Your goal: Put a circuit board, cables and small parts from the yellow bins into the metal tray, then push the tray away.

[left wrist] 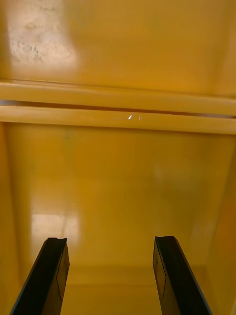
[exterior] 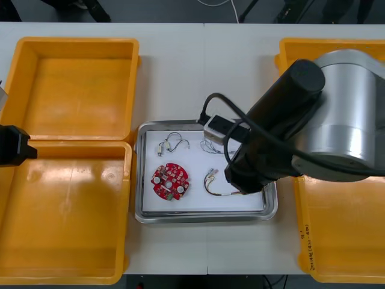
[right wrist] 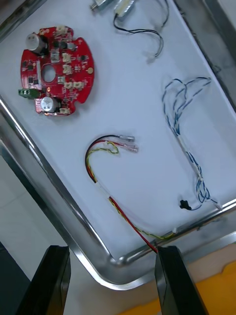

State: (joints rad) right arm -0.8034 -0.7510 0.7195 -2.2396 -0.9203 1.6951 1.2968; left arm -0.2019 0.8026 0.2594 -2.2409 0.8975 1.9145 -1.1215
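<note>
at 9 o'clock on the table the left gripper (left wrist: 110, 240) is moving over the left yellow bins (exterior: 72, 139), its jaws wide with nothing between them; both of those bins look bare. the metal tray (exterior: 198, 215) sits at the table's centre, between the bins. inside it, on the white liner, the circuit board (exterior: 171, 180) lies at 8 o'clock, a thin black cable (exterior: 175, 137) with small metal parts (exterior: 161, 147) at 11 o'clock, the blue and white cable (right wrist: 189, 128) at 1 o'clock, and the red and yellow cable (right wrist: 101, 188) at 4 o'clock, one end trailing to the rim. the right gripper (right wrist: 112, 248) reaches in from 3 o'clock and hovers above the tray's corner at 5 o'clock, jaws wide and empty, one finger beside that trailing end. the right yellow bins (exterior: 304, 241) are largely hidden by the arm, so their contents cannot be told. loading looks done or nearly so; the push away is not yet done.
</note>
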